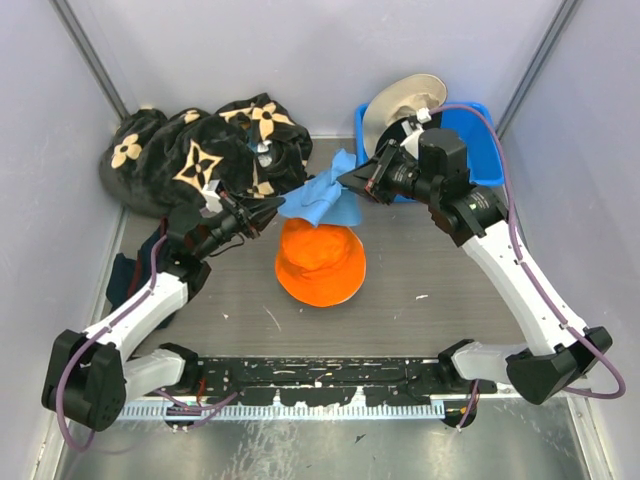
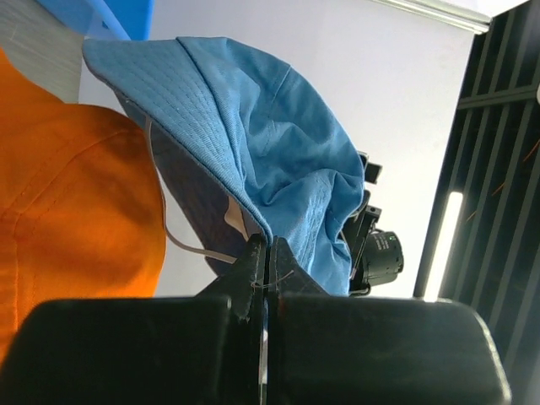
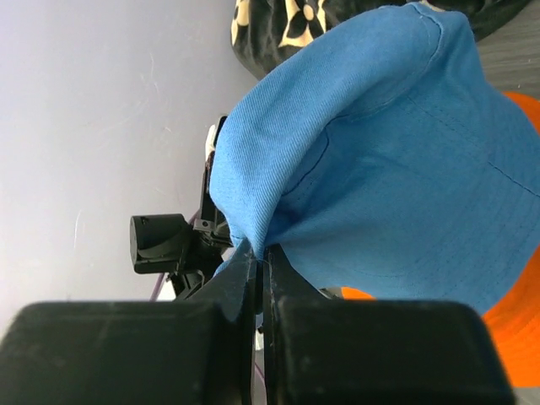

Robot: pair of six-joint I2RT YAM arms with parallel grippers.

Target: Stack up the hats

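Left tool (image 1: 268, 213): jaws closed on a fold of the soft light-blue fabric bucket hat (image 1: 320, 200). The left wrist view shows the cloth pinched between the fingertips (image 2: 256, 257) with no gap.

Right tool (image 1: 350, 180): jaws likewise closed on the opposite edge of the same hat. In the right wrist view the blue fabric rises out of the pinch and spreads above and to the right of the fingertips (image 3: 245, 257).

The light-blue hat hangs between the two tools, crumpled, and is carried by both.

A bright orange fabric bucket hat (image 1: 320, 265) sits crown up on the grey tabletop (image 1: 430, 270), directly below and slightly nearer than the gap between the tools. From above, the lower edge of the blue hat overlaps the orange crown. Whether they touch cannot be told.

Behind the right tool, a beige round-brimmed hat (image 1: 400, 100) leans in a blue plastic bin (image 1: 485, 150).

Behind and to the left of the left tool lies a bundled black cloth with tan flower motifs (image 1: 175, 155).
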